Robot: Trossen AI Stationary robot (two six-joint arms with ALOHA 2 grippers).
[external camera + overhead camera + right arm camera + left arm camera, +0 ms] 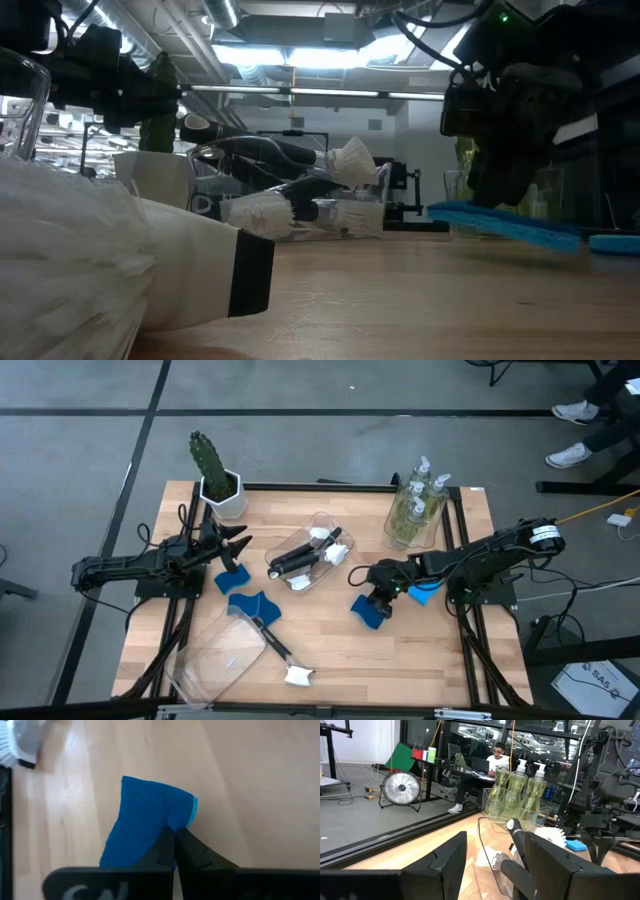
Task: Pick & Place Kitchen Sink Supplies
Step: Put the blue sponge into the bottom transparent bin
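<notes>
The right gripper hangs over the right half of the light wooden table, its two dark fingers pressed together on the near edge of a flat blue sponge. The sponge juts forward from between the jaws, pinched at one end, bent into a fold, and held above the boards; in the low view it hangs tilted over the tabletop under the gripper. A second blue sponge lies just behind the gripper, partly under the right arm.

The left gripper waits over the table's left side, its jaws spread with nothing between them, pointing toward a clear plastic bin at the centre that holds black-handled dish brushes with white heads. Three more blue sponges lie on the boards near it. Another dish brush lies at the front beside a tipped clear bin. Clear pump bottles of yellowish-green soap stand together in a clear bin at the back right. A potted green cactus stands at the back left corner.
</notes>
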